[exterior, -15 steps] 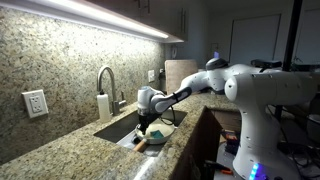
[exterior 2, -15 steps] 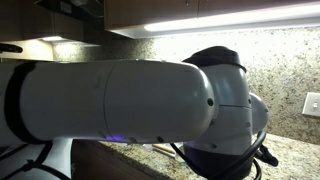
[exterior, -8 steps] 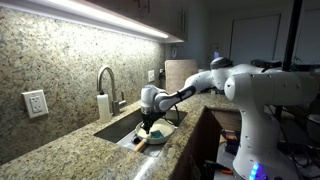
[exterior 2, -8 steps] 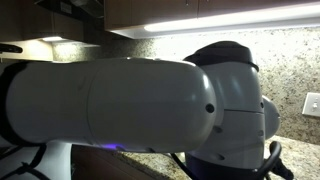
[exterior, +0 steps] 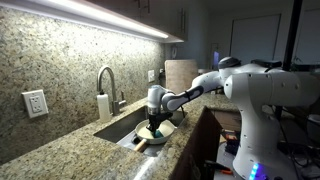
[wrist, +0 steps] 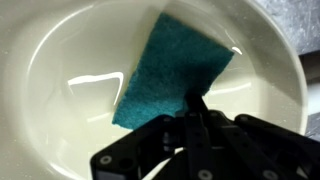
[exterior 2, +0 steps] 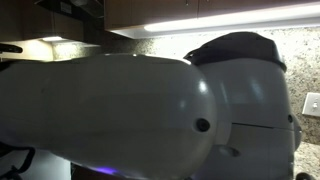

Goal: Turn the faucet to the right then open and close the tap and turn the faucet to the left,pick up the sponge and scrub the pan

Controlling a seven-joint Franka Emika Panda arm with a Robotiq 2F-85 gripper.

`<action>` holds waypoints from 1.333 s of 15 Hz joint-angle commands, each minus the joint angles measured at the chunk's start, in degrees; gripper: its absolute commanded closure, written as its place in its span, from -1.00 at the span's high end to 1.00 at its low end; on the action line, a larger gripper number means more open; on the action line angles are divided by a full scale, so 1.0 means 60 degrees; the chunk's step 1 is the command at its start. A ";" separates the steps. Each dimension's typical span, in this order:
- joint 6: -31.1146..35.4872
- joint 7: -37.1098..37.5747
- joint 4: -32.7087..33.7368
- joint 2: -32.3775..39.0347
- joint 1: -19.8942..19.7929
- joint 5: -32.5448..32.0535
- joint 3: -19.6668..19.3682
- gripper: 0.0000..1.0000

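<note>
The wrist view looks straight down into the cream-white pan (wrist: 55, 90). The teal sponge (wrist: 170, 62) lies flat against its bottom. My gripper (wrist: 195, 102) is shut on the sponge's lower right edge, with the fingers pressed together. In an exterior view the gripper (exterior: 153, 124) reaches down into the pan (exterior: 163, 131), which sits in the sink, and the pan's tan handle (exterior: 140, 143) points toward the counter's front. The silver faucet (exterior: 105, 76) arches behind the sink, left of the gripper. The sponge can be made out there.
A white soap bottle (exterior: 103, 106) stands beside the faucet on the granite counter (exterior: 70, 150). A wall outlet (exterior: 35, 103) is on the backsplash. In an exterior view the robot's white arm (exterior 2: 120, 120) fills nearly the whole picture; a light switch (exterior 2: 312, 103), cabinets and the backsplash also show.
The gripper and forearm have slid to the right over the pan with the sponge held. The arm's body fills more of the blocked exterior view.
</note>
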 commanded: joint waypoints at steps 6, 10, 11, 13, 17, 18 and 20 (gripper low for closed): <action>-0.0450 0.0579 -0.0602 0.0038 -0.0654 -0.0222 0.0074 -1.00; -0.0383 0.0506 -0.0462 -0.0001 -0.0598 -0.0195 -0.0055 -1.00; -0.0333 0.0497 -0.0428 -0.0002 -0.0584 -0.0201 -0.0095 -1.00; -0.0303 0.0461 -0.0347 -0.0003 -0.0542 -0.0199 -0.0157 -1.00; -0.0002 0.0340 -0.0179 -0.0006 -0.0403 -0.0161 -0.0278 -1.00; 0.0020 0.0294 -0.0143 -0.0006 -0.0356 -0.0167 -0.0268 -1.00; 0.0071 0.0238 -0.0094 -0.0006 -0.0296 -0.0166 -0.0243 -1.00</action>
